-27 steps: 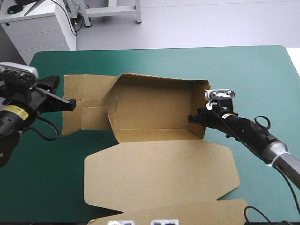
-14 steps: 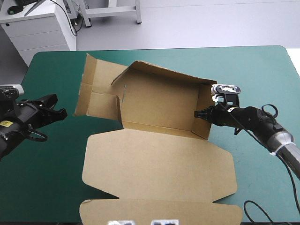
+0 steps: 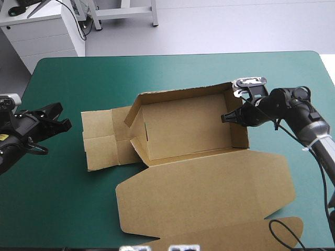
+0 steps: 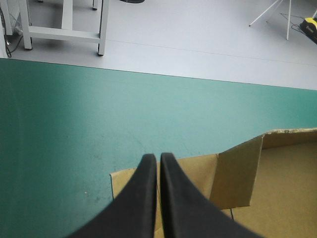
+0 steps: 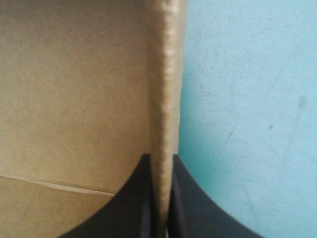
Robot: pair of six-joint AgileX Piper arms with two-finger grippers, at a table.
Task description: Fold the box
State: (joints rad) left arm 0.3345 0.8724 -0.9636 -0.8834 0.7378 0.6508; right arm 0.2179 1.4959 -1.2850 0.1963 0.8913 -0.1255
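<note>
So, where is the box (image 3: 183, 123)?

About the middle of the teal-green tabletop (image 3: 157, 68), a brown open tray with its lid (image 3: 204, 193) lying flat toward the near edge. The far wall (image 3: 183, 98) and the right wall (image 3: 239, 123) stand up. At the left end a panel (image 3: 137, 111) leans in over the floor, and beyond it a side flap (image 3: 102, 138) lies flat on the cover.

And the right end effector (image 3: 225, 117)?

Clamped on the right wall. Its wrist view shows the two black fingers (image 5: 133, 203) pinched on either side of the board's edge (image 5: 166, 74), with the box's inside (image 5: 74, 89) on one side and bare cover (image 5: 247, 99) on the other.

What about the left end effector (image 3: 62, 117)?

It's over the tabletop's left side, apart from the side flap and touching no board. Seen from its own camera, the left end effector (image 4: 158, 156) is clenched on nothing, its fingers (image 4: 138, 203) pressed together but for a hairline slit. A corner of the side flap (image 4: 193, 178) lies just ahead of the tips, and a raised wall (image 4: 240, 173) stands past that.

And the lid's far end?

Its tuck flap (image 3: 282, 227) lies flat at the near right, close to the tabletop's near edge
</note>
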